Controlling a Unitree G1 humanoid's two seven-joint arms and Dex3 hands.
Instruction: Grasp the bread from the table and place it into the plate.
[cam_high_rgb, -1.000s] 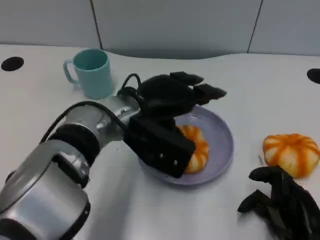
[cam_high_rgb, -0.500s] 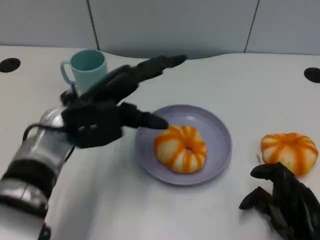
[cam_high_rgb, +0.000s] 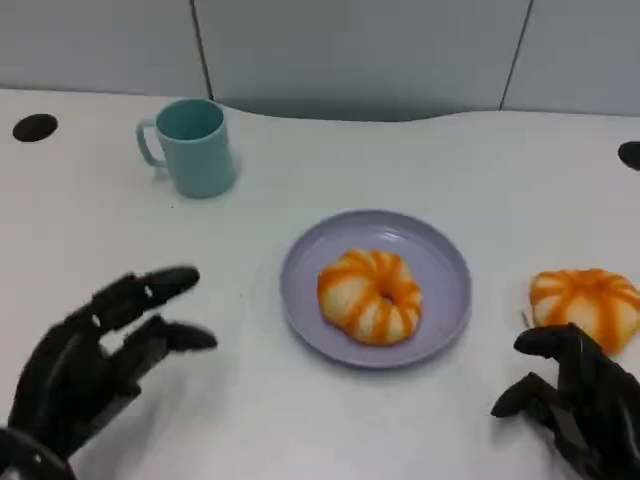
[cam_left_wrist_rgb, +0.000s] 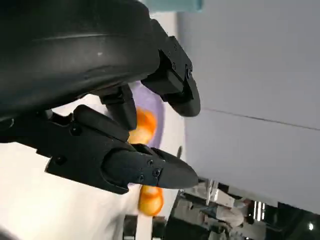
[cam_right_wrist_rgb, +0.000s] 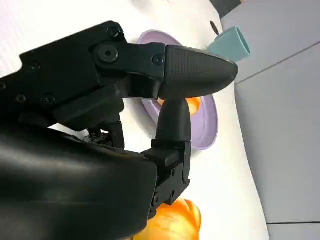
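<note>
An orange-and-white ring-shaped bread (cam_high_rgb: 370, 295) lies in the lilac plate (cam_high_rgb: 440, 250) at the table's middle. A second striped bread (cam_high_rgb: 587, 307) sits on the table to the plate's right. My left hand (cam_high_rgb: 95, 365) hovers at the lower left, well clear of the plate, fingers spread and holding nothing. My right hand (cam_high_rgb: 575, 405) rests low at the right, just in front of the second bread, fingers apart and empty. The left wrist view shows the plate (cam_left_wrist_rgb: 155, 107) and both breads (cam_left_wrist_rgb: 142, 125) past the fingers (cam_left_wrist_rgb: 135, 167). In the right wrist view the second bread (cam_right_wrist_rgb: 177, 222) lies close by the hand.
A teal mug (cam_high_rgb: 195, 147) stands at the back left of the white table. Dark round holes (cam_high_rgb: 35, 127) mark the table's far left and far right edges. A grey wall panel runs behind the table.
My left hand has let go of the bread in the plate and drawn back to the lower left, open. The right hand has stayed in place.
</note>
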